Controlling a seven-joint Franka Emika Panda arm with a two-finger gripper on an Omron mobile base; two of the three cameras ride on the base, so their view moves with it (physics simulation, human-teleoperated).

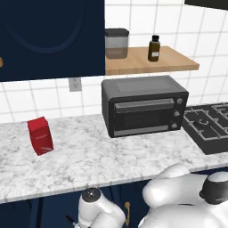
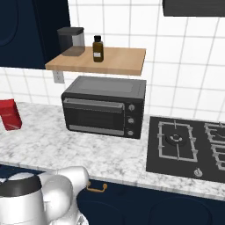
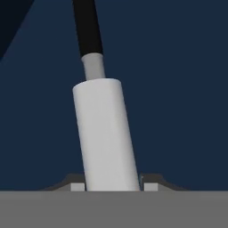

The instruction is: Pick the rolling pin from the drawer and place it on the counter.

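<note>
We see our gripper [image 3: 112, 187] clamped on the rolling pin [image 3: 105, 133], its 2 fingertips [image 3: 77, 186] pressing the pale barrel against the dark drawer interior [image 3: 178, 89].

My left base camera looks forward and down from behind the arm; my right one does too, and both share the counter [image 1: 89, 156], toaster oven [image 1: 143, 106] and wall shelf [image 1: 151, 62]. My hand camera sits very close on the rolling pin [image 3: 107, 133].
</note>
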